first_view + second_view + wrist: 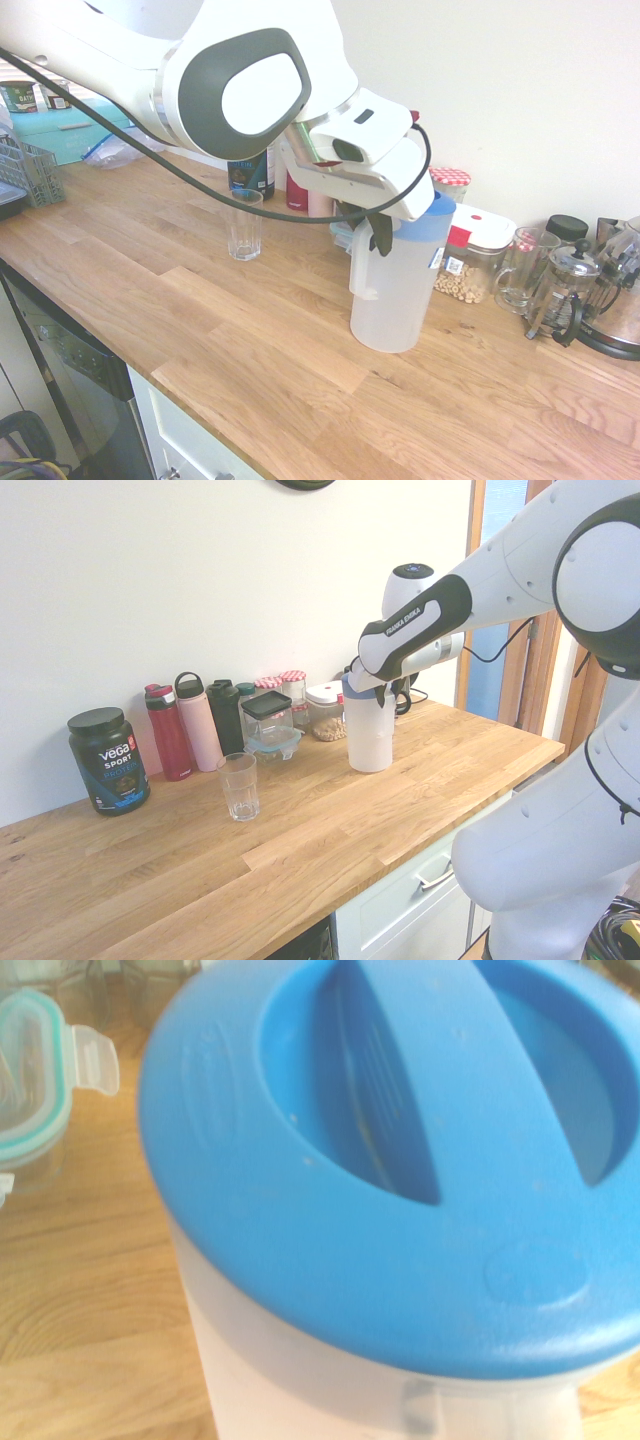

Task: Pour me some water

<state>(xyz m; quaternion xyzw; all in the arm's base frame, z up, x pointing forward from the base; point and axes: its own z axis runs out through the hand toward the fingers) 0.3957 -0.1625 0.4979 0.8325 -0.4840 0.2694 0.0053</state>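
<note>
Your tool sits at the handle of the translucent white plastic pitcher with the blue lid, its dark fingers closed about the handle's top as far as the first exterior view shows; the pitcher stands upright on the wooden surface. The empty clear drinking glass stands well apart to its left in that view, nearer you than the row of bottles along the far wall; a clear clip-lid food container lies just beside the pitcher.

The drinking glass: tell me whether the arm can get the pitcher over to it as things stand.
Probably yes. The gripper is at the pitcher handle, and bare countertop lies between it and the glass. The bottles stand behind, out of the way.
</note>
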